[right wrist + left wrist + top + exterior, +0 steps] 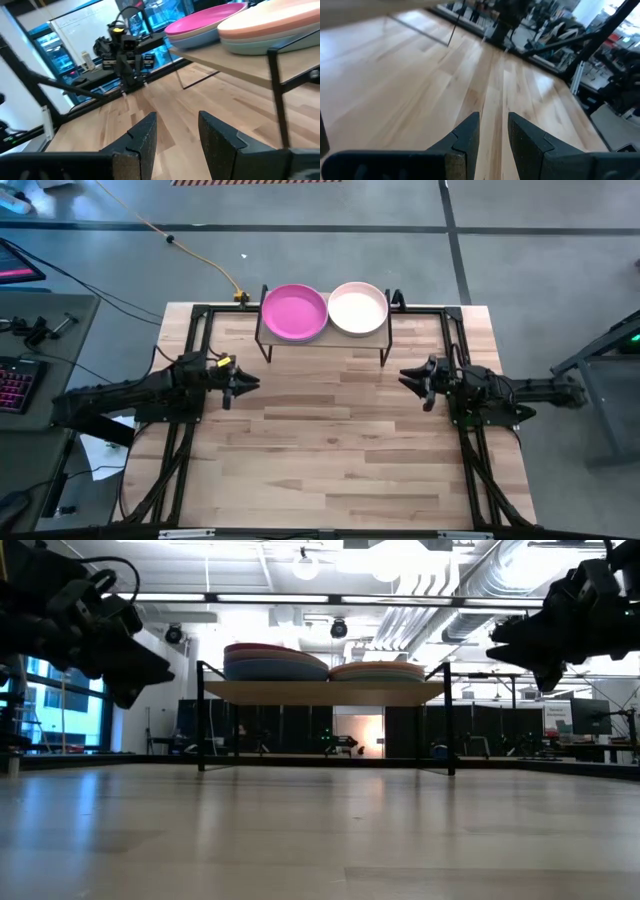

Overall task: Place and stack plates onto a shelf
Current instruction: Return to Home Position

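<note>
Two stacks of plates rest on the shelf [325, 340] at the table's far edge: a magenta-topped stack [294, 311] on the left and a cream-topped stack [358, 307] on the right. In the low view the left stack [275, 662] stands taller than the right one [378, 671]. My left gripper [240, 384] hovers over the table's left side, open and holding nothing. My right gripper [410, 377] hovers over the right side, open and holding nothing. In the right wrist view the magenta stack [200, 27] and the other stack [280, 25] show on the shelf beyond my right gripper [177, 132].
The wooden tabletop [330, 450] lies bare between the arms and toward the near edge. Black frame rails [195, 330] run along the table's sides. A yellow cable [200, 255] crosses the floor behind the table, and a desk with a keyboard [12, 380] stands to the left.
</note>
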### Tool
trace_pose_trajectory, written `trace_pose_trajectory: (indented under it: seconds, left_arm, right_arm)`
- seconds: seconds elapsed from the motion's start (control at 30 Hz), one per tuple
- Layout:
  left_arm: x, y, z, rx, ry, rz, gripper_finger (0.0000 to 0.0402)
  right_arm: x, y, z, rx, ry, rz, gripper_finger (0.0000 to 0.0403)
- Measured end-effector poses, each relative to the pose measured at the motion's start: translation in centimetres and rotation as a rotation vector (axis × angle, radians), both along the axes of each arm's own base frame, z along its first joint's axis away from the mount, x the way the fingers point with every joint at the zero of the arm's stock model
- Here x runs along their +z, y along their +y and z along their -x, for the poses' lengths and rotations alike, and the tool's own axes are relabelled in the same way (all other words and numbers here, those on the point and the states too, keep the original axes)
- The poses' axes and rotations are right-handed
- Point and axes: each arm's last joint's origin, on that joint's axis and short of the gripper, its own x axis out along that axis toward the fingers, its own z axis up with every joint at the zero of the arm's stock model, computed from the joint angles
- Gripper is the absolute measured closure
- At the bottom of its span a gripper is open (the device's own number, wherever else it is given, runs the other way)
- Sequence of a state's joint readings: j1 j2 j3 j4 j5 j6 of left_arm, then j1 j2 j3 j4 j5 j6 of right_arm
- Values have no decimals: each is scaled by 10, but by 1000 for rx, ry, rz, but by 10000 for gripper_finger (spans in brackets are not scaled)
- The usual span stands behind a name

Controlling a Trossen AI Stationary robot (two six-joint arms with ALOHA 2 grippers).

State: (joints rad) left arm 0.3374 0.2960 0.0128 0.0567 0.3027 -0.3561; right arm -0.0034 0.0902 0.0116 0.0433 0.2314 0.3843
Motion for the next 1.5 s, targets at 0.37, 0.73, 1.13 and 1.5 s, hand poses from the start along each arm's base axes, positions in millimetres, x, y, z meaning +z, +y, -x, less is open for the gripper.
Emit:
trace_pose_trajectory:
  seconds: [0.37,0.73,1.13,1.5]
  left_arm:
    - [16,-3,9,0,-175,-62,311]
    - [26,-6,16,-2,-290,-102,311]
    - [25,-6,16,-7,-278,-97,311]
    - [25,-6,16,-7,-278,-97,311]
  right_arm:
    - [0,-13,2,-131,-1,0,273]
    - [0,-18,3,-183,-8,1,273]
    - [0,-18,3,-183,-7,0,273]
    - [0,-18,3,-183,-8,0,273]
